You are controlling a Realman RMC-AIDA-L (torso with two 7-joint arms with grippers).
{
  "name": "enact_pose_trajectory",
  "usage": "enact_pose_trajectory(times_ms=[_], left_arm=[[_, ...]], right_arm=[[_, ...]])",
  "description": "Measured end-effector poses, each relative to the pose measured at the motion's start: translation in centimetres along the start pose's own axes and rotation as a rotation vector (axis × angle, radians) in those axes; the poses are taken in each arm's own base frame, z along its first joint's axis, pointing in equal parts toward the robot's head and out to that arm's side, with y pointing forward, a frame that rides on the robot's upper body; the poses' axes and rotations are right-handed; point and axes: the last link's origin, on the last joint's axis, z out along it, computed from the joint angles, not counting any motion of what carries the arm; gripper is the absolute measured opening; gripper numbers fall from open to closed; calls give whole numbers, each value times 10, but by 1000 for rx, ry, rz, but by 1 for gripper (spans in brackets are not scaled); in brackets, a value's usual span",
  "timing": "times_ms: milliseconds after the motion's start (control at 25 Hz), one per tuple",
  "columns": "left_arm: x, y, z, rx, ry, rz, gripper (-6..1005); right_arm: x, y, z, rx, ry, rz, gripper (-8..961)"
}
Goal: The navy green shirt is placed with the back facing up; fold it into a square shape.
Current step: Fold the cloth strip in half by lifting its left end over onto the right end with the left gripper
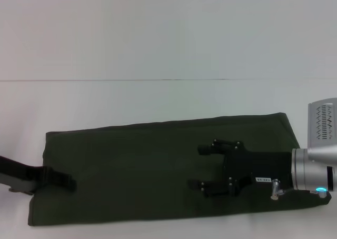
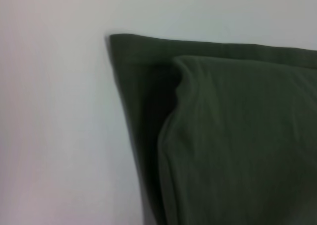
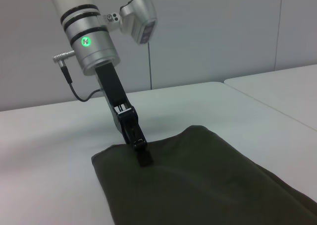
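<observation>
The navy green shirt (image 1: 142,170) lies on the white table as a long, flat folded strip, plain side up. My left gripper (image 1: 66,182) comes in low from the left and sits on the strip's left end, shut on the cloth there; the right wrist view shows the left gripper (image 3: 142,155) pressing on that far edge. The left wrist view shows the shirt (image 2: 237,136) corner with an upper layer lying over a lower one. My right gripper (image 1: 199,168) hovers over the right half of the strip, open and holding nothing.
The white table (image 1: 158,44) extends well beyond the shirt at the back. A second white table (image 3: 292,86) stands beside it across a narrow gap, with grey wall panels behind.
</observation>
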Motion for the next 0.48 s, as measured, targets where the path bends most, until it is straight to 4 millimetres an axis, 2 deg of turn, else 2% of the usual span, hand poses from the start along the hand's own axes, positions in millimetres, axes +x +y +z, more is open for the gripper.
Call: enact_pose_trajectory(times_ms=[480], left_arm=[[2, 10, 6, -24, -1, 8, 787]], right_arm=[[0, 0, 0, 1, 0, 1, 927]])
